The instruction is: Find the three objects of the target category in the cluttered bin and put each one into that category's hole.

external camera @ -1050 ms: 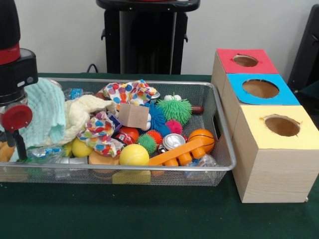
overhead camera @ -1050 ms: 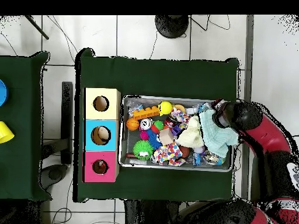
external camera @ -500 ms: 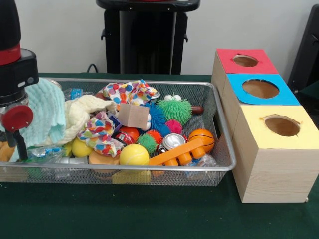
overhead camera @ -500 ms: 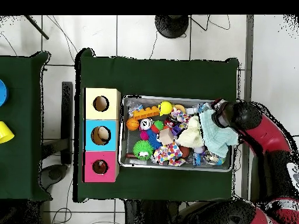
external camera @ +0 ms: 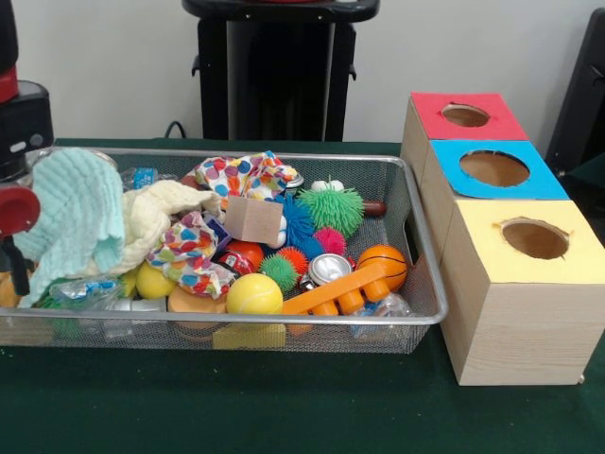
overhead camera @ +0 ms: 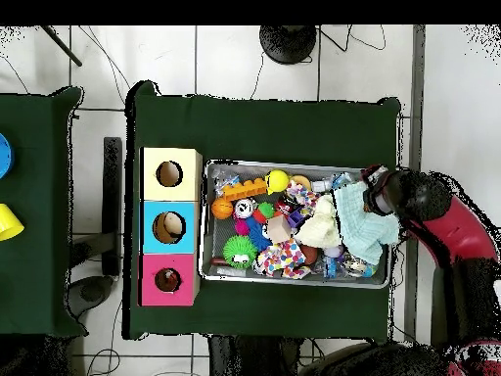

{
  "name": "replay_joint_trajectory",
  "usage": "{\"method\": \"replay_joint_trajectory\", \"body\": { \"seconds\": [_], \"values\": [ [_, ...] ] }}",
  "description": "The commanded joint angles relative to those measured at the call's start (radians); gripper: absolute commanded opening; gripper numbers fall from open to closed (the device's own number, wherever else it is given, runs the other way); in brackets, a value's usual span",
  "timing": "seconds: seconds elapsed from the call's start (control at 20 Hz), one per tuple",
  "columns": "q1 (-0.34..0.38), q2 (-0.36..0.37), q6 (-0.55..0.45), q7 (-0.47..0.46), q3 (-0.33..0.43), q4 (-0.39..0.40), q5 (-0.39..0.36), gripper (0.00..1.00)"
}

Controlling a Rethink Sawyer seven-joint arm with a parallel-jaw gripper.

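- The gripper (external camera: 11,251) sits at the end of the wire mesh bin (external camera: 427,248) furthest from the boxes, and the pale green washcloth (external camera: 77,216) hangs against it; the fingers are open, not clamped on the cloth
- If the washcloth ends up only caught by a fold, it could slip off on the way across and land on the other toys
- The cream cloth (external camera: 161,210) lies touching the green one, so it may drag along and tip the small wooden block (external camera: 252,219) resting just beside it
- The polka-dot cloth (external camera: 248,174) and its twin piece (external camera: 189,248) lie mid-bin on top of the pile, beside the spiky balls, likely the remaining fabric items; pulling them could scatter the orange basketball (external camera: 383,265) or yellow ball (external camera: 253,295)
- Which hole takes cloth is unclear: the red box (external camera: 465,115), blue box (external camera: 494,168) and yellow box (external camera: 535,238) stand in a row beside the bin, and a loose cloth might snag on a rim rather than drop in
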State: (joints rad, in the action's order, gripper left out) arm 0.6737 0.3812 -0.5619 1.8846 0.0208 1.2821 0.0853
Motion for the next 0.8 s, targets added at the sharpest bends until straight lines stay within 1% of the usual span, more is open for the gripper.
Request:
{"method": "replay_joint_trajectory", "body": {
  "seconds": [0.05, 0.25, 0.35, 0.55, 0.8],
  "values": [
    [0.058, 0.021, 0.004, 0.009, 0.107, 0.127, -0.002, 1.00],
    [0.067, 0.012, 0.012, 0.009, 0.117, 0.124, -0.014, 1.00],
    [0.062, 0.008, 0.015, 0.016, 0.111, 0.118, -0.023, 1.00],
    [0.040, -0.001, 0.029, 0.008, 0.079, 0.088, -0.063, 1.00],
    [0.030, 0.000, 0.024, 0.020, 0.074, 0.079, -0.072, 1.00]
  ]
}}
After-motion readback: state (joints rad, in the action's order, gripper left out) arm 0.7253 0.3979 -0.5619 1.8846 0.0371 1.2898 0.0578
